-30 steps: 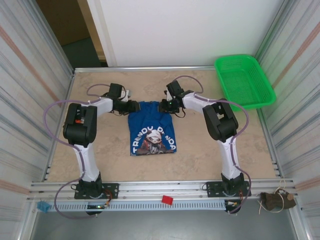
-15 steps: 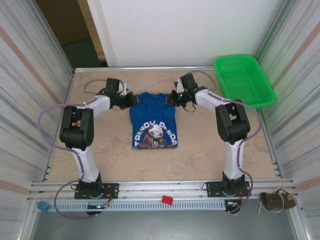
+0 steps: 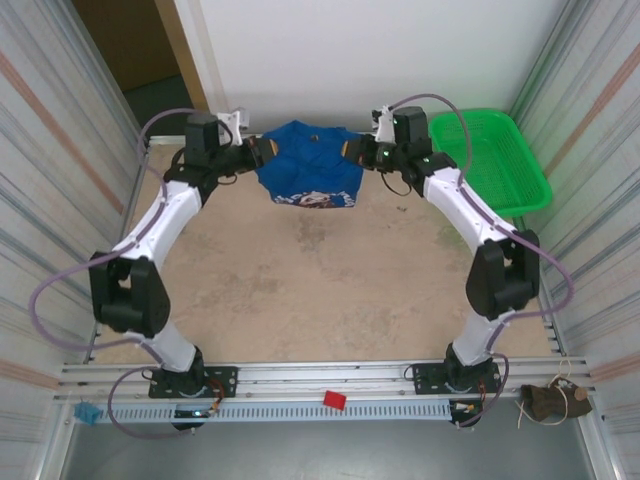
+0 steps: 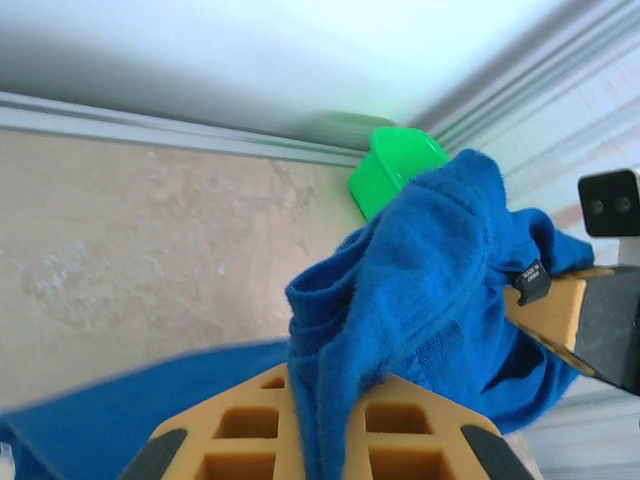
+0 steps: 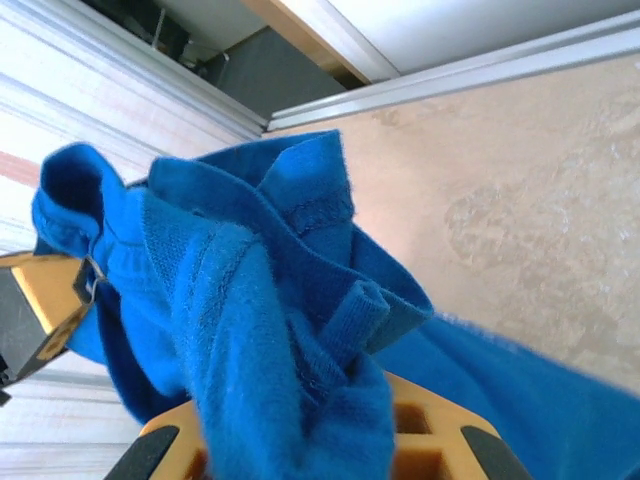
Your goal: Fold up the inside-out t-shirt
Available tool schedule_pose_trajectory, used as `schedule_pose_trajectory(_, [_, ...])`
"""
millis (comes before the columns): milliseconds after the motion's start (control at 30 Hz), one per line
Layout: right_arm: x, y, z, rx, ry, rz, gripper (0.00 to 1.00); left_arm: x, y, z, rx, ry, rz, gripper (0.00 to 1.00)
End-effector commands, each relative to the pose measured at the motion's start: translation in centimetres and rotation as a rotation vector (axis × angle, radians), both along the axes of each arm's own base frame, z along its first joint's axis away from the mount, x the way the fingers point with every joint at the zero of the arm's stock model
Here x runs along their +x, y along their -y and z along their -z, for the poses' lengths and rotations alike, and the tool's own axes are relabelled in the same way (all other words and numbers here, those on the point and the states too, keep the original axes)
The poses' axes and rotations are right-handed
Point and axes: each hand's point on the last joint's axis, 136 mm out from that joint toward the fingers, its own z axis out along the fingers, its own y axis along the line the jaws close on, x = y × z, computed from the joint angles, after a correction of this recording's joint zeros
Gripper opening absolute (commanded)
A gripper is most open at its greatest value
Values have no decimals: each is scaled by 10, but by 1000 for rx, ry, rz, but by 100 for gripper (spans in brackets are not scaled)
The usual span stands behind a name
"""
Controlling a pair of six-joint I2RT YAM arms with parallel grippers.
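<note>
Since a second ago the t-shirt (image 3: 308, 175) has left the middle of the bench (image 3: 320, 300), where it lay flat with its white lettering up. Both arms have stretched forward and carried it to the far edge, close to the white wall (image 3: 380, 60). It now hangs as a sagging blue swag between the two grippers, with a strip of the white print showing along its lower edge. A soft shadow lies on the bench just below it. Whether the lowest fold touches the surface cannot be told.

The left gripper (image 3: 258, 155) is clamped tight on the left end of the cloth. In the left wrist view its tan fingers (image 4: 420, 445) pinch a thick bunched ridge of the t-shirt (image 4: 430, 290), which rises between them and runs on to the right.

The right gripper (image 3: 352, 150) is likewise closed hard on the right end. In the right wrist view the t-shirt (image 5: 230, 300) is gathered in folds, a stitched hem visible, and squeezed at the right gripper (image 5: 300, 440). The two grippers face each other, near but apart, with the cloth spanning the gap.

The green basket (image 3: 490, 160) sits at the far right corner of the bench, just beyond the right arm and clear of the t-shirt.
</note>
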Motion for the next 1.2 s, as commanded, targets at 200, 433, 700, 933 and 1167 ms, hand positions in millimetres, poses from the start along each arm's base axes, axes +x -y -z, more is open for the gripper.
schedule_pose_trajectory(200, [-120, 6, 112, -132, -168, 0, 0, -109, -4, 128, 56, -213, -63, 0])
schedule_pose_trajectory(433, [-106, 29, 145, -241, -167, 90, 0, -93, -17, 150, 154, -190, -143, 0])
schedule_pose_trajectory(700, [-72, 43, 183, -312, -213, 190, 0, -53, -11, 188, 264, -244, -147, 0])
schedule_pose_trajectory(933, [-101, 72, 212, -362, -285, 305, 0, -68, -10, 227, 306, -309, -150, 0])
schedule_pose_trajectory(1167, [-98, 78, 236, -445, -341, 264, 35, -61, -18, 256, 408, -373, -150, 6])
